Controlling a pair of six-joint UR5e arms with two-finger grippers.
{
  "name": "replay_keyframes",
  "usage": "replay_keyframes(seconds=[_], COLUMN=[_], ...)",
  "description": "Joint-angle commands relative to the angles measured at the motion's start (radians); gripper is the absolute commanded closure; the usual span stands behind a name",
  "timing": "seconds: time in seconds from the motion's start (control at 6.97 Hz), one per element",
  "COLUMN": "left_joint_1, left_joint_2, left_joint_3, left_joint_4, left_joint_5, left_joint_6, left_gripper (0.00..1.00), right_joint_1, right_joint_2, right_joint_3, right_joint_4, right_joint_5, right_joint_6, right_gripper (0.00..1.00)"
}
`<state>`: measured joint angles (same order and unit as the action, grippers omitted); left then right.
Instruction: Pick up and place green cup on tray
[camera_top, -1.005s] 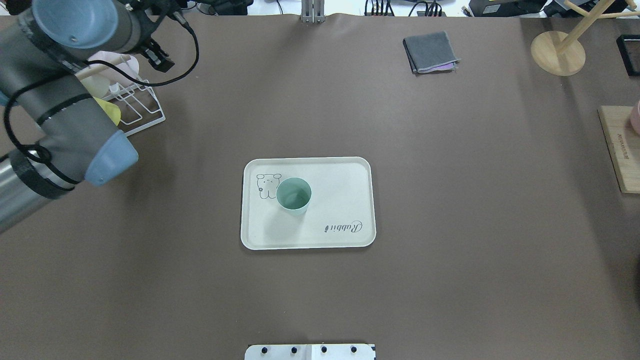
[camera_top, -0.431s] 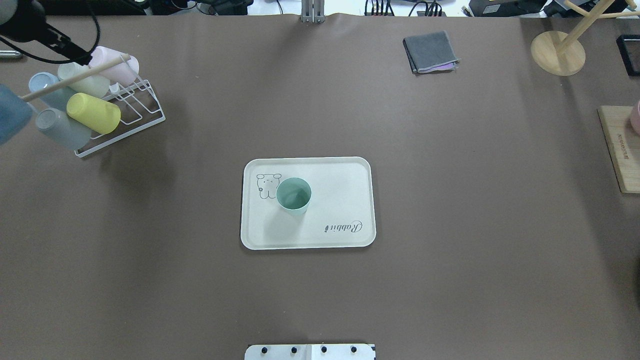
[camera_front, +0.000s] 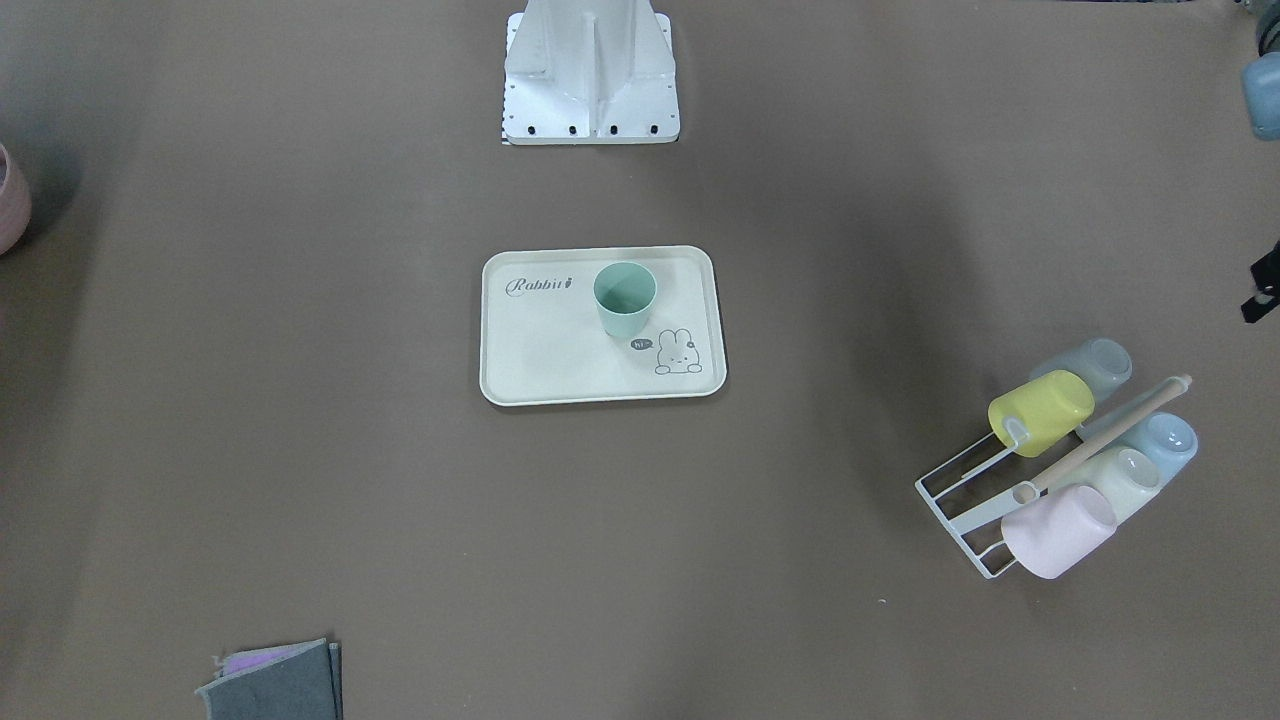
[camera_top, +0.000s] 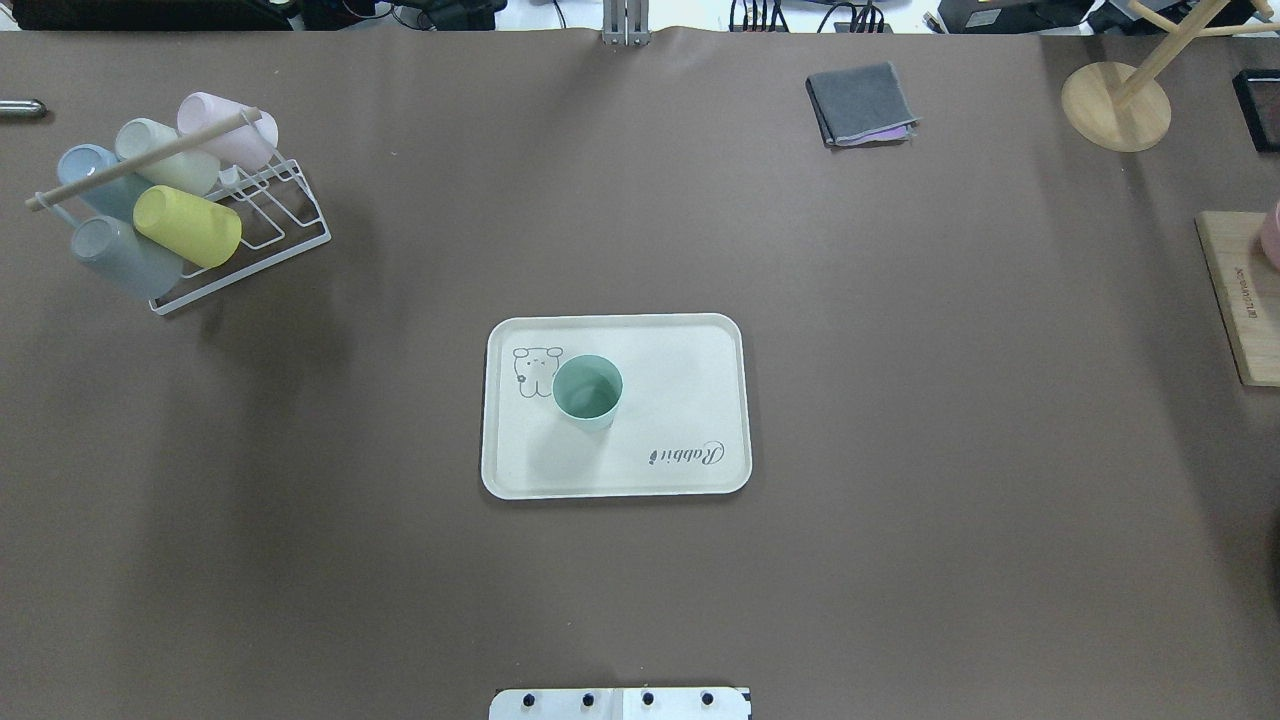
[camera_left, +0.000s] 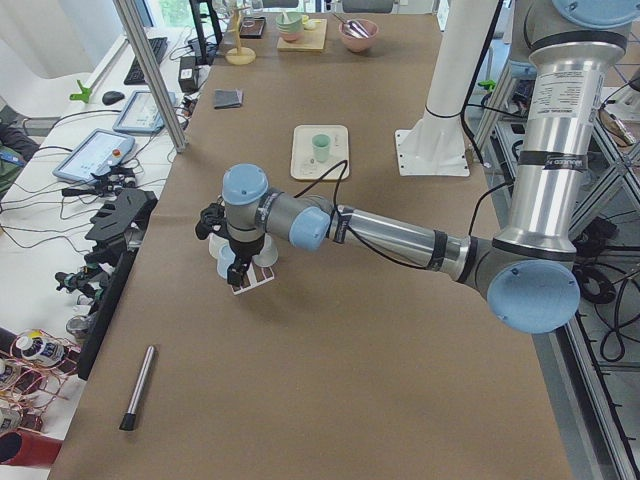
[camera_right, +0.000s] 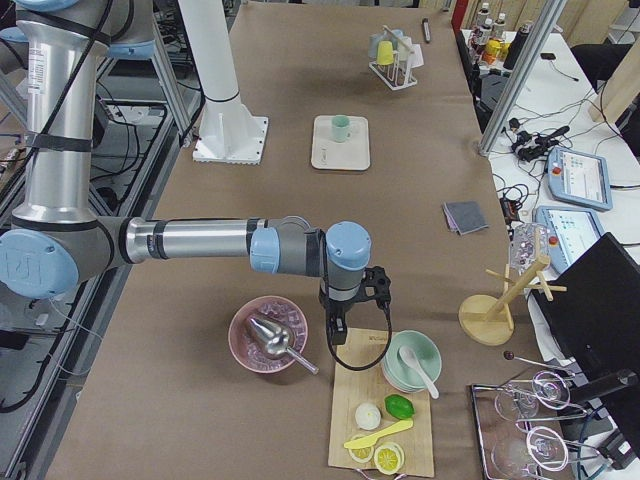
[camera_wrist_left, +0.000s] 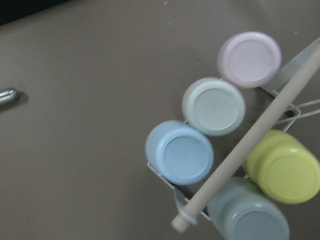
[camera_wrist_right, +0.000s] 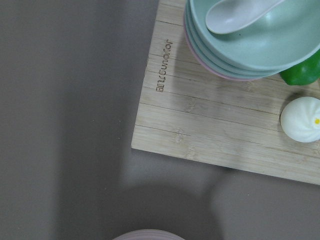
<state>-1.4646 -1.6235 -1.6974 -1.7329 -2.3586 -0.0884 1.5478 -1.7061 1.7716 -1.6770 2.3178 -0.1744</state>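
Note:
The green cup (camera_top: 587, 391) stands upright on the cream tray (camera_top: 680, 400), left of its middle, beside the bunny drawing. It also shows in the front-facing view (camera_front: 625, 297) on the tray (camera_front: 545, 350). No gripper touches it. My left gripper (camera_left: 234, 268) hangs over the cup rack at the table's left end, far from the tray; I cannot tell if it is open or shut. My right gripper (camera_right: 339, 328) hangs over the wooden board at the table's right end; I cannot tell its state either. Neither wrist view shows fingers.
A white wire rack (camera_top: 250, 215) holds several pastel cups, among them a yellow one (camera_top: 188, 226). A folded grey cloth (camera_top: 860, 103) and a wooden stand (camera_top: 1115, 105) lie at the back right. A wooden board (camera_top: 1240, 300) sits at the right edge, a pen (camera_top: 20, 108) at the far left.
My left arm has swung left out of the overhead view, which uncovers the cup rack. The green cup and the tray have not moved.

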Motion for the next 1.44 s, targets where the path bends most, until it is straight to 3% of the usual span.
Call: replay_keyframes(seconds=[0.0, 0.29, 0.43, 0.72, 1.29], left_joint_1=[-0.071, -0.088, -0.089, -0.115, -0.129], left_joint_2=[0.146, 0.171, 0.156, 0.156, 0.137], left_joint_3=[0.005, 0.001, -0.022, -0.036, 0.004], left_joint_4=[0.001, 0.048, 0.152, 0.238, 0.25], left_joint_5=[-0.062, -0.062, -0.062, -0.048, 0.001], left_joint_6=[0.029, 0.029, 0.029, 0.14, 0.211], left_gripper=[0.02, 0.02, 0.02, 0.02, 0.02], right_joint_1=[0.0, 0.0, 0.0, 0.0, 0.0], right_joint_2=[-0.001, 0.0, -0.001, -0.001, -0.003], right_joint_3=[-0.003, 0.006, 0.003, 0.005, 0.0], right_joint_4=[-0.001, -0.001, 0.0, -0.001, -0.001], right_joint_5=[0.0, 0.006, 0.012, 0.017, 0.026], right_joint_6=[-0.001, -0.001, -0.001, -0.001, -0.002], right_gripper=[0.0, 0.0, 0.0, 0.0, 0.0])
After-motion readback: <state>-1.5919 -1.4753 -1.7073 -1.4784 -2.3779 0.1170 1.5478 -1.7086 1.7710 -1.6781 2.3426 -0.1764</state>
